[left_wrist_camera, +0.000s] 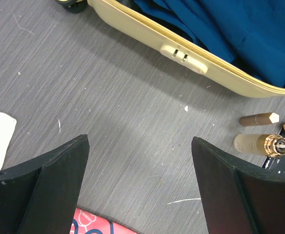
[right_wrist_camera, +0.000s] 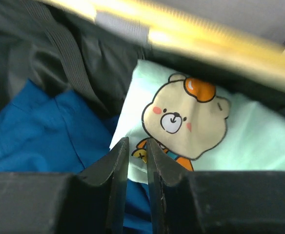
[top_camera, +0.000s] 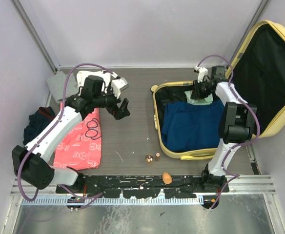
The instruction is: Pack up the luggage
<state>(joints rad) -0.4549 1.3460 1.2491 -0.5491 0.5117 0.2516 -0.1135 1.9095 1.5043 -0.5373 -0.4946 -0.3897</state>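
Observation:
The pale yellow luggage (top_camera: 281,124) lies open at the right, its black-lined lid leaning back. A blue garment (top_camera: 191,124) lies in it, with a mint bear-print shirt (top_camera: 202,101) at the far end. My right gripper (top_camera: 198,92) is low over that shirt. In the right wrist view its jaws (right_wrist_camera: 137,142) stand almost closed on the near edge of the shirt (right_wrist_camera: 181,117), beside the blue garment (right_wrist_camera: 30,131). My left gripper (top_camera: 122,109) is open and empty above bare table. In the left wrist view it (left_wrist_camera: 140,139) faces the luggage's side wall (left_wrist_camera: 147,36).
A pink printed cloth (top_camera: 81,141) lies under the left arm, and its corner shows in the left wrist view (left_wrist_camera: 91,224). Dark clothes (top_camera: 37,122) and a grey cloth (top_camera: 59,83) lie at the left. Two small bottles (top_camera: 152,157) and an orange item (top_camera: 166,177) lie near the front rail.

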